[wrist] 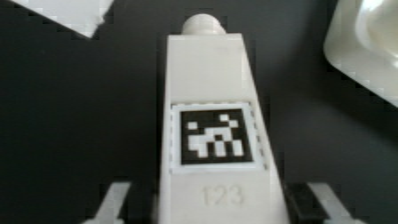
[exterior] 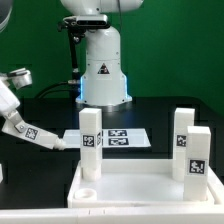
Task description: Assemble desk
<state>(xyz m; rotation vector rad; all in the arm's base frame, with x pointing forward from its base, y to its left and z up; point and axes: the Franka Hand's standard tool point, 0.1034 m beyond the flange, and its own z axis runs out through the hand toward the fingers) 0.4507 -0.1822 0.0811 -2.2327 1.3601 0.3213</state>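
Observation:
The white desk tabletop (exterior: 135, 192) lies rim-up at the front of the exterior view. Three tagged legs stand on it: one at its far left corner (exterior: 90, 145) and two at the exterior view's right (exterior: 183, 128) (exterior: 197, 155). A round socket (exterior: 87, 193) shows at the near left corner. At the exterior view's left, my gripper (exterior: 17, 124) is shut on another leg (exterior: 40, 135). It holds that leg tilted above the black table, tip toward the left standing leg. In the wrist view this leg (wrist: 214, 110) runs out between my fingers (wrist: 116, 202), tag facing the camera, gripper (wrist: 217, 208).
The marker board (exterior: 122, 138) lies flat behind the tabletop. The robot's white base (exterior: 103, 65) stands at the back centre. In the wrist view a rounded tabletop corner (wrist: 365, 50) lies beside the held leg, and a flat white corner (wrist: 63, 15) shows beyond it.

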